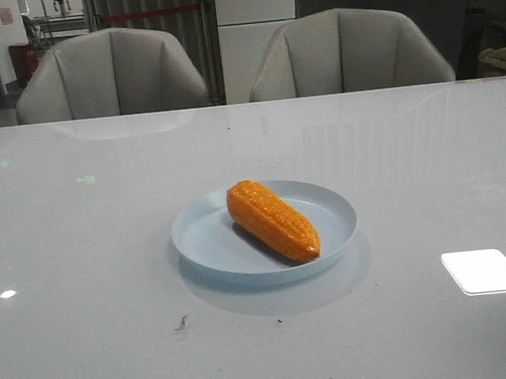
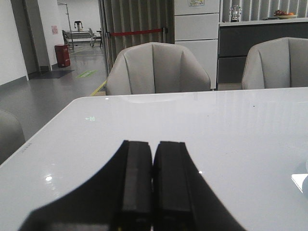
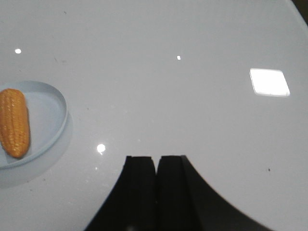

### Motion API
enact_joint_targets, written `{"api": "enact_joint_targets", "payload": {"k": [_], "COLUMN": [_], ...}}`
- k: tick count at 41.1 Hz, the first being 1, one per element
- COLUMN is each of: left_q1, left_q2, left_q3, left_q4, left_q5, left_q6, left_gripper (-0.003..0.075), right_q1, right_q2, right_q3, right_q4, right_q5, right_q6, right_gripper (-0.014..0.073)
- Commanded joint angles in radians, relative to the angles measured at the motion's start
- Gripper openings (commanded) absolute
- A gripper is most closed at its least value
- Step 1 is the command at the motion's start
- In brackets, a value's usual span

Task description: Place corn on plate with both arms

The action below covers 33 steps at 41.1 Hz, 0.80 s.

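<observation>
Both tools (image 2: 153, 159) (image 3: 157, 166) closed, empty; corn (image 1: 271, 219) on plate (image 1: 204, 243).

Only the fingers of each arm show, and only in the wrist views; the front view shows no part of the robot.

The left gripper (image 2: 153, 192) has two black, matte fingers (image 2: 137, 183), each a flat, squared block at the tip with a faintly ribbed inner pad. Behind the tips the outer edges flare outward in smooth curves to a wider black base. A small yellowish mark sits low on the fingers.

The right gripper (image 3: 157, 192) looks the same: two black, square-tipped fingers (image 3: 140, 187) with outer edges curving wide toward the base. No cables or screws are visible.
</observation>
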Motion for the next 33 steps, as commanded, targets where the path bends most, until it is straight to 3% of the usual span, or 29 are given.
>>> {"api": "enact_joint_targets", "payload": {"k": [1, 10, 16, 23, 33], "left_q1": [0.001, 0.001, 0.001, 0.001, 0.001], "left_q2": [-0.016, -0.016, -0.016, -0.016, -0.016], "left_q3": [0.037, 0.037, 0.037, 0.037, 0.037], "left_q4": [0.0, 0.0, 0.0, 0.0, 0.0], "left_q5": [-0.075, -0.075, -0.075, -0.077, -0.077], "left_q6": [-0.012, -0.012, -0.012, -0.012, -0.012], "left_gripper": [0.0096, 0.0096, 0.0096, 0.0096, 0.0096], "right_q1": [0.045, 0.07, 0.068, 0.089, 0.099], "right_q2": [-0.109, -0.339, -0.479, -0.472, -0.471], "right_q3": [0.061, 0.272, 0.37, 0.474, 0.481], "right_q4": [0.01, 0.01, 0.01, 0.011, 0.011], "right_q5": [-0.174, -0.431, -0.485, -0.566, -0.425], "right_q6": [-0.008, -0.008, -0.008, -0.008, -0.008], "right_gripper": [0.0066, 0.0066, 0.0066, 0.0066, 0.0066]}}
